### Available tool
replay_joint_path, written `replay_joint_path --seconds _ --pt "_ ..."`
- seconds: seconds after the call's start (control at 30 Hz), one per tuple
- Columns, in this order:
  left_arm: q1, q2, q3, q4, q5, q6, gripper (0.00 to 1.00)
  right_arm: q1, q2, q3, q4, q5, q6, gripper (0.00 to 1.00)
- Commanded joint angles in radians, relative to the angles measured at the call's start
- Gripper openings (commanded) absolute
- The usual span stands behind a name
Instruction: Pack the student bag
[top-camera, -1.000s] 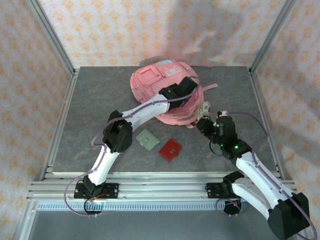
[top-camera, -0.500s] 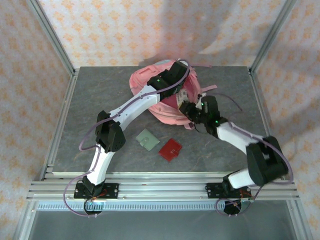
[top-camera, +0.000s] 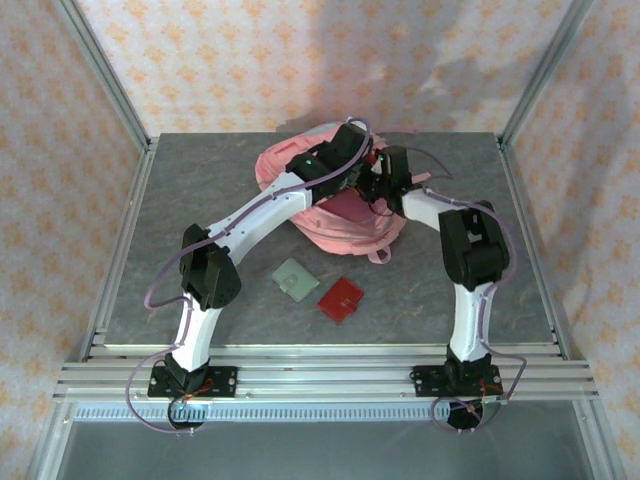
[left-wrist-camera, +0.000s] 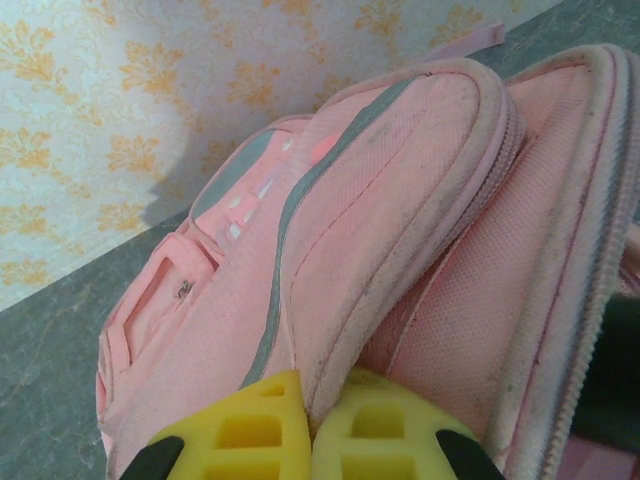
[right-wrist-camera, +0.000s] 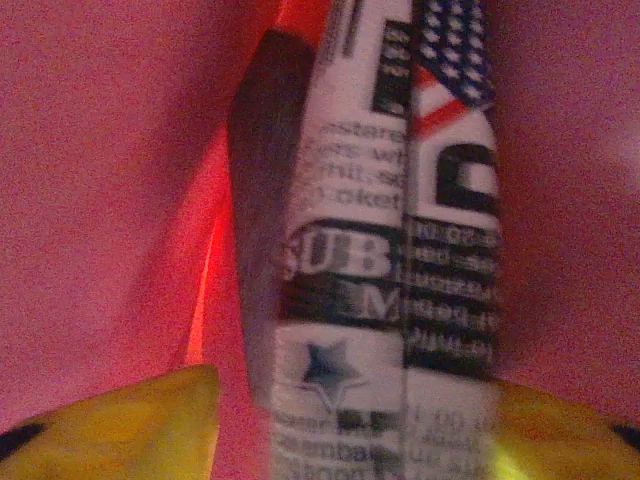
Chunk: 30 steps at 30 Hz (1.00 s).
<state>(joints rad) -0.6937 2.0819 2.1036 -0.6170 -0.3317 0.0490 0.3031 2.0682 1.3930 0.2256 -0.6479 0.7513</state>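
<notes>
A dark grey stone-look worktop (top-camera: 180, 220) seen from above, with two white robot arms reaching from the near edge to its back centre. There lies the large pink fabric student bag (top-camera: 345, 228), slumped on its side, with pale patches and grey zip trim.

From the left, the left hand (left-wrist-camera: 312, 425) has its yellow fingers closed tight on a fold of the bag's pink cloth just beside the zip edge, lifting the mouth open. To its right, the right hand (right-wrist-camera: 355, 400) is inside the pink lining, its yellow fingers on either side of a white printed packet (right-wrist-camera: 400, 220) with black lettering and a stars-and-stripes mark, which it appears to be letting go.

Nearer the arms, well apart from the bag, a flat pale green square (top-camera: 296, 279) lies on the worktop, and just right of it a flat red square (top-camera: 341, 298).

The bag looks soft, limp and light. Its walls will likely sag and close the mouth unless held up. The firmest hold seems to be the stitched, piped zip edge or a strap, since loose panels would bunch. The woven cloth looks grippy, not slippery, and not fragile.
</notes>
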Motion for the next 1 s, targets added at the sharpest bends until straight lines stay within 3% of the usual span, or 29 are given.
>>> replay_joint_path --seconds 0.0,0.17,0.33,0.43,0.6,0.67,0.8,0.97 --pt "-0.001 -0.094 0.013 0.104 -0.016 -0.052 0.00 -0.011 0.018 0.090 -0.204 0.046 -0.018 0.66" --pt "-0.001 -0.100 -0.003 0.116 0.005 -0.066 0.00 -0.014 -0.102 -0.009 -0.320 0.167 0.022 0.73" --pt "-0.001 -0.097 -0.009 0.118 0.022 -0.073 0.00 -0.015 -0.166 -0.101 -0.301 0.167 0.060 0.71" --pt "-0.001 -0.099 -0.022 0.120 0.029 -0.082 0.00 -0.014 -0.151 -0.122 -0.253 0.138 0.080 0.56" --pt "-0.003 -0.114 -0.049 0.129 0.060 -0.125 0.00 -0.015 -0.043 -0.035 -0.191 0.108 0.098 0.22" --pt "-0.003 -0.118 -0.062 0.130 0.079 -0.155 0.00 -0.013 -0.002 0.027 -0.145 0.090 0.085 0.18" --pt "-0.003 -0.126 -0.102 0.147 0.130 -0.234 0.00 -0.010 -0.034 0.014 -0.040 0.074 0.022 0.19" --pt "-0.004 -0.091 -0.111 0.151 0.138 -0.342 0.00 -0.011 -0.253 -0.217 -0.095 0.138 -0.082 0.34"
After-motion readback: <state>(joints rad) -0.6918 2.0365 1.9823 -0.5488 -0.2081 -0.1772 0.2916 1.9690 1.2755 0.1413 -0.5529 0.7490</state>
